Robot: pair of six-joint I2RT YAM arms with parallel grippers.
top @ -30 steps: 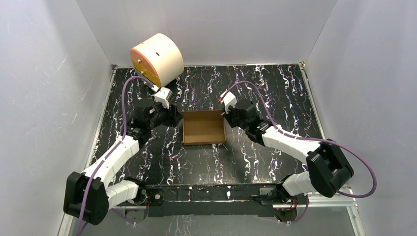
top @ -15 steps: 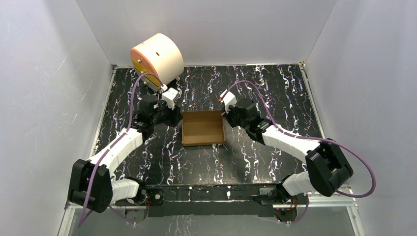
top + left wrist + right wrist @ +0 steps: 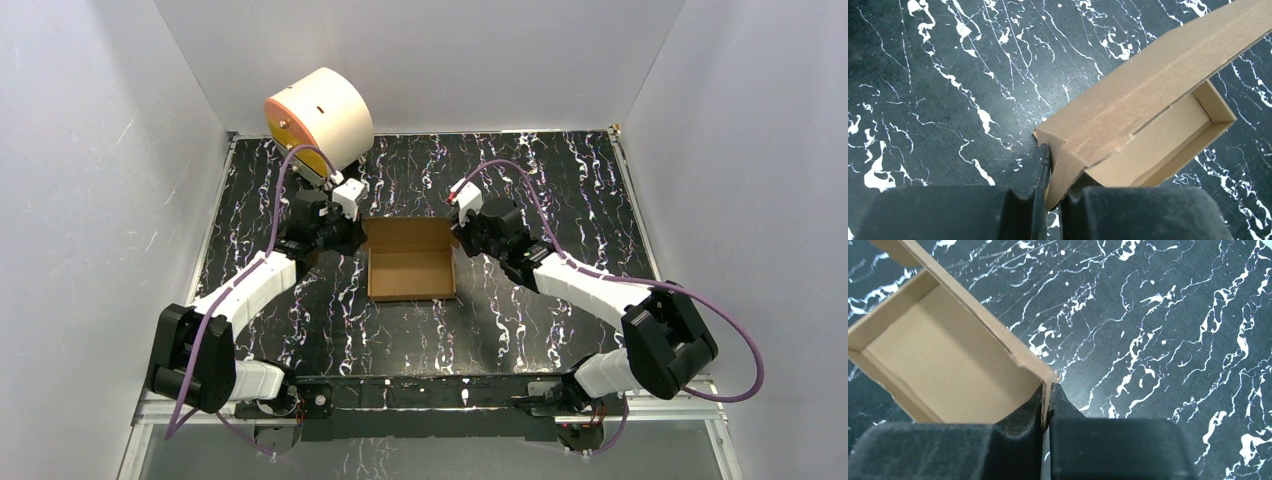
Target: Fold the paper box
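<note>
The paper box (image 3: 410,262) is a shallow brown cardboard tray, open side up, in the middle of the black marbled table. My left gripper (image 3: 352,232) is at its far left corner, shut on the left end flap of the raised lid; the left wrist view shows that flap (image 3: 1148,95) pinched between the jaws of the gripper (image 3: 1055,165). At the far right corner my right gripper (image 3: 460,232) is shut on the right end flap of the lid. The right wrist view looks into the box interior (image 3: 948,360), and the flap's edge is squeezed between that gripper's (image 3: 1048,395) fingers.
A cream cylinder with an orange face (image 3: 318,118) leans in the back left corner, just behind the left wrist. White walls enclose the table (image 3: 560,180) on three sides. Purple cables loop over both arms.
My left gripper has slid in along the box's left side and shut on the lid's end flap. The box has shifted slightly left. The right gripper keeps its hold.
</note>
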